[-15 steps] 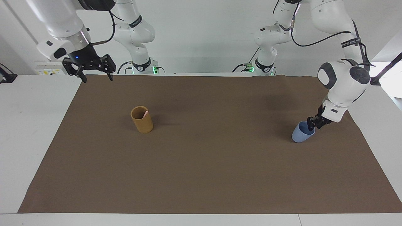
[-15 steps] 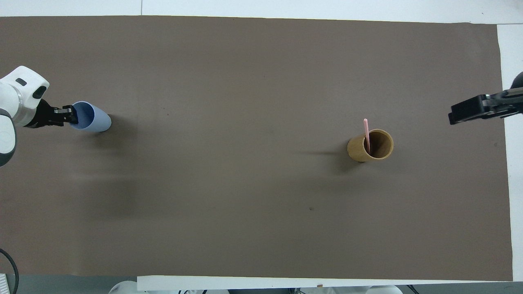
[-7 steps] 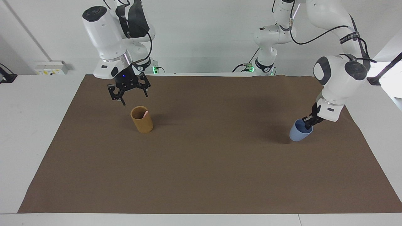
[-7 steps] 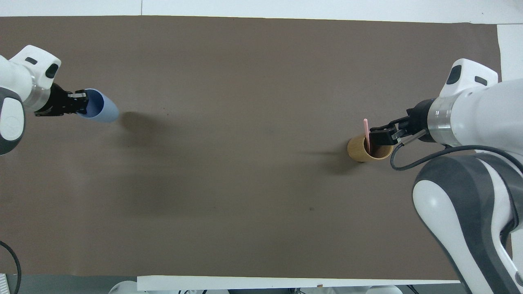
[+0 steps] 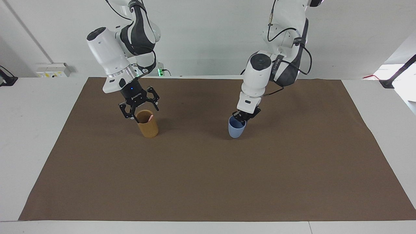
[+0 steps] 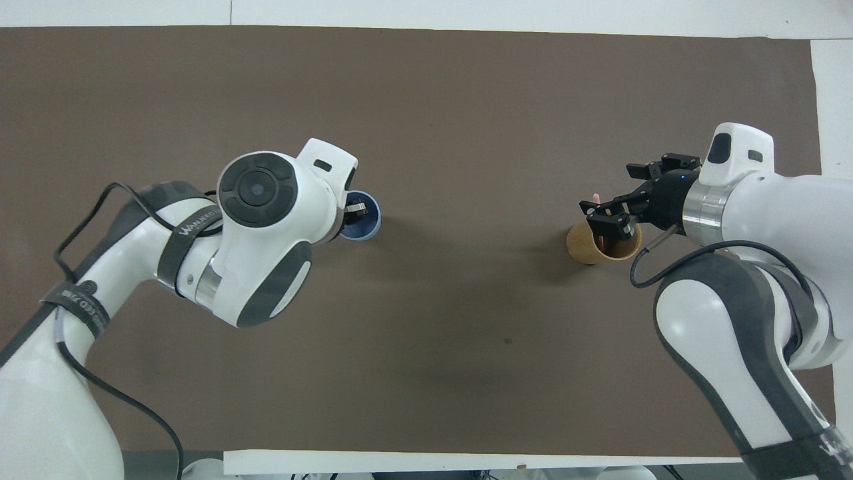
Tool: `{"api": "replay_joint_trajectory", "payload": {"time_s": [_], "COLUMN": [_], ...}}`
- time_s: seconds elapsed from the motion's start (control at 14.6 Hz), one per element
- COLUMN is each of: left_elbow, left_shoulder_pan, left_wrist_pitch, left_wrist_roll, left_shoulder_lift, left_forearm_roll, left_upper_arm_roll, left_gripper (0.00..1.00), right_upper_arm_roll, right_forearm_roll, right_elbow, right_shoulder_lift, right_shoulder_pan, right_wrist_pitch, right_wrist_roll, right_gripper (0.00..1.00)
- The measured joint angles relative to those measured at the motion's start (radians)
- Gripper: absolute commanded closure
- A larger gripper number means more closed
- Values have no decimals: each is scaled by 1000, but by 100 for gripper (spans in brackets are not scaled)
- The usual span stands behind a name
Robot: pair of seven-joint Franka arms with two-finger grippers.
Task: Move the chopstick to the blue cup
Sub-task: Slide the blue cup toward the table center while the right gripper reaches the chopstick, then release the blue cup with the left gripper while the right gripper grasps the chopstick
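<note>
The blue cup (image 5: 236, 129) hangs upright near the middle of the mat, and my left gripper (image 5: 241, 116) is shut on its rim; whether its base touches the mat I cannot tell. From overhead the blue cup (image 6: 366, 218) peeks out from under the left gripper (image 6: 355, 211). The chopstick (image 5: 150, 119) leans inside a tan cup (image 5: 148, 127), with only its pink tip showing. My right gripper (image 5: 140, 110) stands open just above that cup's rim, holding nothing. In the overhead view the chopstick (image 6: 595, 198) pokes out of the tan cup (image 6: 586, 248) beside the right gripper (image 6: 616, 197).
A brown mat (image 5: 208, 182) covers most of the white table (image 5: 29, 130). The two cups stand about a forearm's length apart on it. Both arms reach in over the half of the mat nearer the robots.
The left arm has carried the blue cup from the left arm's end of the mat to its middle. The right gripper swung in from the table's edge and came down over the tan cup.
</note>
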Motion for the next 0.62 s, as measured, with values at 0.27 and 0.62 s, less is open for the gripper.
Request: {"api": "replay_joint_trajectory", "payload": {"time_s": [0.27, 0.62], "left_elbow": [-20, 15], "left_shoulder_pan": [-13, -12], "left_wrist_pitch": [18, 6], "left_wrist_roll": [-54, -68], "left_shoulder_lift": [11, -5], "left_forearm_roll": [0, -16], "left_upper_arm_roll": [10, 19], "left_gripper": [0, 0], "right_upper_arm_roll": [-2, -4], "right_forearm_roll": [98, 99], "right_elbow": [-42, -50], "right_shoulder_lift": [14, 12], "right_shoulder_pan": [0, -5], "right_wrist_pitch": [28, -14], "right_wrist_roll": [-85, -85], "right_gripper": [39, 63]}}
